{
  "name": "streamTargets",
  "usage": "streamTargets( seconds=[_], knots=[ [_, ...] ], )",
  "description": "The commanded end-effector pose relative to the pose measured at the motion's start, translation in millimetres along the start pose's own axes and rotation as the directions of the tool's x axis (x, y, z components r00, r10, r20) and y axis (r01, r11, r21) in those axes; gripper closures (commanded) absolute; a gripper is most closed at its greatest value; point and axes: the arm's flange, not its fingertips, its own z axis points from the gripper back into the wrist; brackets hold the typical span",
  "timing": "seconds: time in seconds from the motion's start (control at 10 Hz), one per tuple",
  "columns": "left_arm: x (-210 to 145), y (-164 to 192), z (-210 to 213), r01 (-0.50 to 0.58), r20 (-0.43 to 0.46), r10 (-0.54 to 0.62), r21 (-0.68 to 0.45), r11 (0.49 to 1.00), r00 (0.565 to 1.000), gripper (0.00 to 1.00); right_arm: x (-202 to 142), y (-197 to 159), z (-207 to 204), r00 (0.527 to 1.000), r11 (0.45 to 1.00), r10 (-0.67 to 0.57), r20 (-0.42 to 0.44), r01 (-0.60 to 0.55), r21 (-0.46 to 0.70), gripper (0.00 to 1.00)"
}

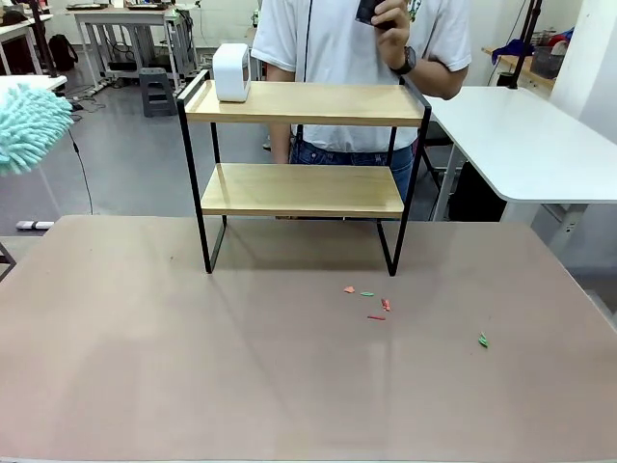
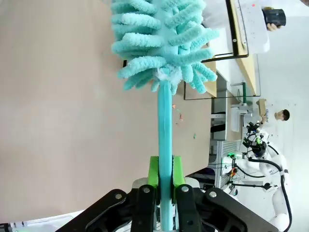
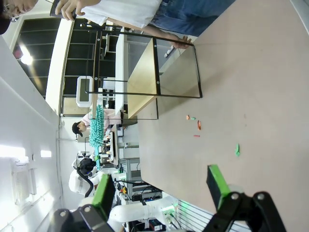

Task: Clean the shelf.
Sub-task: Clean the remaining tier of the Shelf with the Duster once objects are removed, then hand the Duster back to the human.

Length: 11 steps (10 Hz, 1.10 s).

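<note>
The shelf [image 1: 307, 102] stands upright on the table [image 1: 174, 367], near its far edge, with a person [image 1: 357, 58] directly behind it. A white box [image 1: 231, 72] sits at the left end of the shelf's top board. Small red and green scraps [image 1: 371, 304] lie on the table just in front of the shelf's right legs. Left pincer [image 2: 165, 174]: pinching the handle of a teal duster [image 2: 164, 43], whose head is well left of the shelf. Right pincer [image 3: 161, 188]: spread, gripping nothing.
</note>
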Motion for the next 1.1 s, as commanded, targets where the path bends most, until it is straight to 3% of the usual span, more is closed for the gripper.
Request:
streamTargets(
  seconds=[0.0, 1.0],
  knots=[
    [-4.9, 2.2, -2.6, 0.028, 0.015, -0.028, -0.015, 0.999, 0.999, 0.88, 1.2, 0.4, -1.4, 1.0, 0.999, 0.027, 0.016, -0.027, 0.023, 0.0],
    [-4.9, 2.2, -2.6, 0.028, 0.015, -0.028, -0.015, 0.999, 0.999, 0.88, 1.2, 0.4, -1.4, 1.0, 0.999, 0.027, 0.016, -0.027, 0.023, 0.0]
  ],
)
